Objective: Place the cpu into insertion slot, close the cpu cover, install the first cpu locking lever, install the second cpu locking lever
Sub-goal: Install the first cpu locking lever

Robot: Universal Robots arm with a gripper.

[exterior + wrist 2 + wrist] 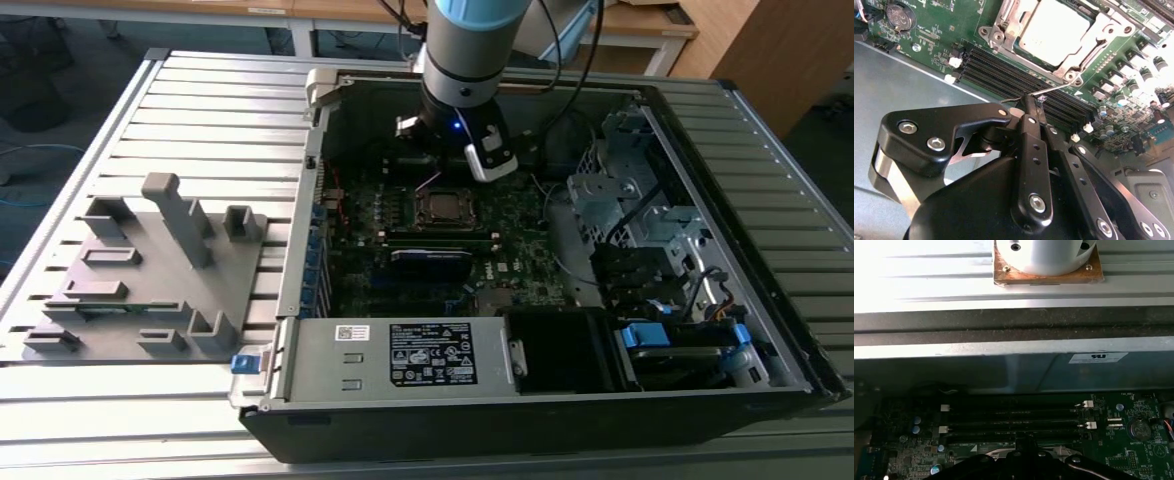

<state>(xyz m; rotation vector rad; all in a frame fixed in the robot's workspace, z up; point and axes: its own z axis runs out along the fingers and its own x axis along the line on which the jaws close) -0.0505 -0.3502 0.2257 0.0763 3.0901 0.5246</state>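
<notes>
Down inside the open black computer case [534, 425], my black gripper [1030, 101] hangs just beside the square black insertion slot [441, 207] on the green motherboard [929, 30]. Its two fingers are pressed together. A thin silver wire lever [1056, 87] lies right at their tips, but I cannot tell if they pinch it. The flat silver-grey square cpu [1054, 30] sits in the slot. The thin silver metal cpu cover [1009, 20] lies flat around its top.
</notes>
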